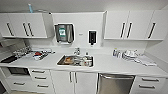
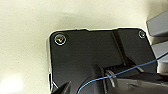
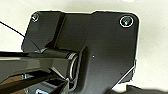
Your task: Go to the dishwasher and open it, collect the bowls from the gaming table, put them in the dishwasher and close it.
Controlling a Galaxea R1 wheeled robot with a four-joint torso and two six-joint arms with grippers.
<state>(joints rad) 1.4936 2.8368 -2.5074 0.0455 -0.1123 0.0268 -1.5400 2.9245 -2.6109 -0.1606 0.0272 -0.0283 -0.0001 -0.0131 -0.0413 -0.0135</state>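
Dishwasher (image 1: 115, 83) is sitting shut under the counter (image 1: 112, 65), grippers' state I cannot tell, so a misjudged reach risks missing its handle (image 1: 115, 77).

office kitchenette | white wall cabinets (image 1: 26, 25) | sink (image 1: 75, 60) | steel dishwasher (image 1: 115, 83) | paper-towel dispenser (image 1: 64, 32)

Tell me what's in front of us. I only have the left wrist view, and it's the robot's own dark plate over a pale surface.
Observer: A kitchen counter. The dishwasher sits under it, right of the sink.
Operator: Is its door open?
Observer: No, it looks shut, with its bar handle across the top.
Operator: Any dishes nearby?
Observer: Stacked white plates on the counter above it.
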